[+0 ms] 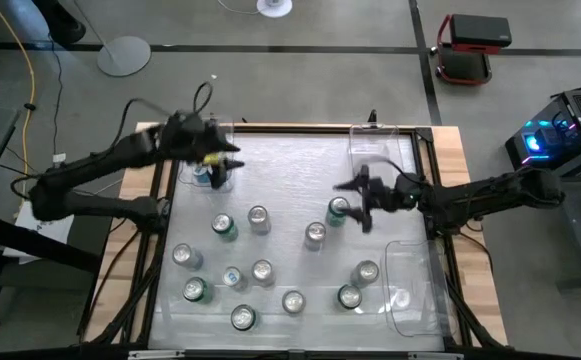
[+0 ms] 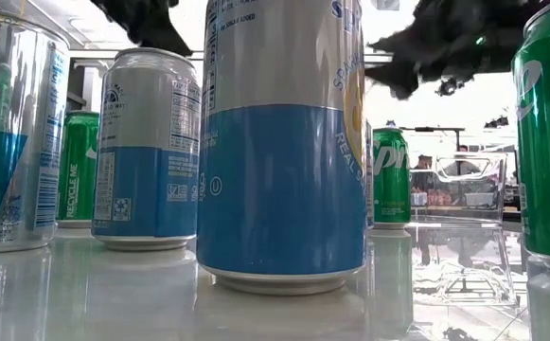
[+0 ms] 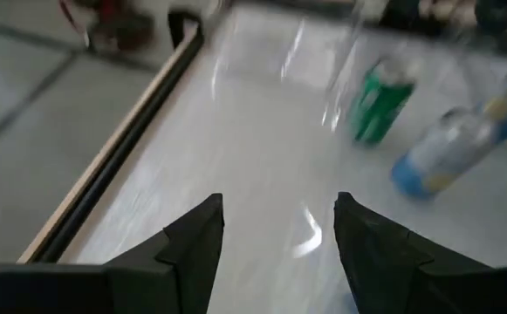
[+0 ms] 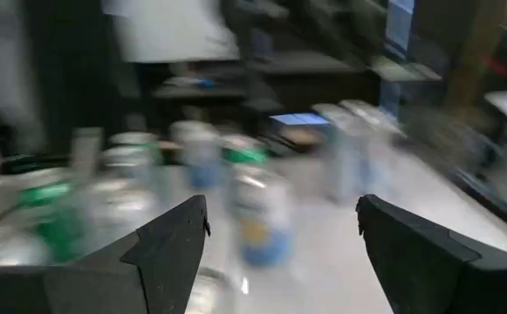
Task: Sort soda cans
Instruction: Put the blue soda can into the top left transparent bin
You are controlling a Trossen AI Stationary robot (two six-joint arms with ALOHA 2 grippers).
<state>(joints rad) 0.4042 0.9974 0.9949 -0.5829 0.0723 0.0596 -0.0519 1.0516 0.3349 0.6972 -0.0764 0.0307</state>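
Observation:
Several soda cans stand upright on the white table top (image 1: 290, 165), among them a green can (image 1: 338, 210) and silver-topped cans (image 1: 258, 218) (image 1: 315, 234). My left gripper (image 1: 232, 160) hangs open above the table's far left part, just above a blue-sided can (image 1: 205, 177); its wrist view shows nothing between its fingers (image 3: 279, 227). My right gripper (image 1: 355, 195) is open too, held level at the right of centre next to the green can, and the gap in its wrist view (image 4: 279, 227) is bare. Neither gripper touches a can.
Clear plastic bins stand at the far right (image 1: 385, 150) and the near right (image 1: 415, 290) of the table; another clear wall (image 3: 340, 78) shows near the left gripper. A wooden rim (image 1: 450, 180) frames the table. Cans crowd the near half (image 1: 262, 270).

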